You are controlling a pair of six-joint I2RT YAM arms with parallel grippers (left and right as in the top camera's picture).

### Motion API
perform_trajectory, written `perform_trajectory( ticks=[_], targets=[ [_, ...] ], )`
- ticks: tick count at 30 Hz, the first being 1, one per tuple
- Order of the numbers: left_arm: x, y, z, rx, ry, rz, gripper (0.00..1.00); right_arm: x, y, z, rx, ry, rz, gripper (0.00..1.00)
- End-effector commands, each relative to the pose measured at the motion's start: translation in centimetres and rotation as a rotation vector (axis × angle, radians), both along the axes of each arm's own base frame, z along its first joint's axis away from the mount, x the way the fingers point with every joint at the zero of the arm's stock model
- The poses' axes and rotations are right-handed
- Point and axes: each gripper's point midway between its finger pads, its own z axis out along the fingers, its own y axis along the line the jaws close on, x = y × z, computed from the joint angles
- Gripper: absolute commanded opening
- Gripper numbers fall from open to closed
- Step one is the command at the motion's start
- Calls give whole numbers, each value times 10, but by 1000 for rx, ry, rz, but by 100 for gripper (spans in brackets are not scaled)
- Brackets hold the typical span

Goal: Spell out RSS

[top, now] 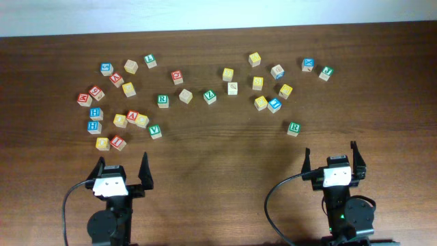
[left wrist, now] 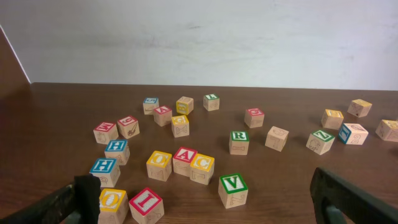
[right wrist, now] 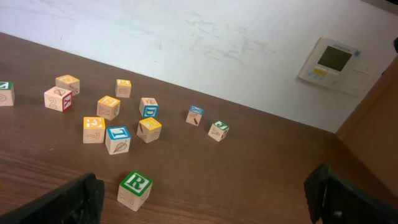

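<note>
A green R cube stands alone just ahead of my right gripper. In the right wrist view this R cube sits near the left finger of the right gripper, which is open and empty. A second green R cube lies mid-left and also shows in the left wrist view. Several yellow-faced cubes, such as one and another, lie at the centre right; I cannot read an S on any. My left gripper is open and empty, and it shows that way in the left wrist view.
Red, blue, green and yellow letter cubes are scattered across the far half of the table. A green V cube, a red I cube and a yellow O cube lie close before the left gripper. A wall panel hangs behind.
</note>
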Motion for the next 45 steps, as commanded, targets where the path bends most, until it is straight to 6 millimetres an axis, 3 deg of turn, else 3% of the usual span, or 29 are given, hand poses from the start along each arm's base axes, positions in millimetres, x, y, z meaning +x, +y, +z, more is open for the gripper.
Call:
perform_trajectory(
  ticks=[1, 32, 34, 38, 42, 45],
  targets=[
    [0, -1, -1, 15, 1, -11, 99, 0, -7, -2, 1, 3, -35, 98],
    [0, -2, 5, 15, -22, -15, 99, 0, -7, -2, 1, 3, -35, 98],
    [0, -19, 3, -31, -16, -109, 99, 0, -7, -2, 2, 3, -35, 98],
    [-15, -80, 11, -150, -20, -471, 99, 0, -7, -2, 1, 3, -35, 98],
    [-27, -101, 36, -114, -119, -620, 99, 0, -7, -2, 1, 3, -35, 98],
    [-44, -118, 66, -42, -259, -747, 99, 0, -7, -2, 1, 3, -35, 98]
  ],
)
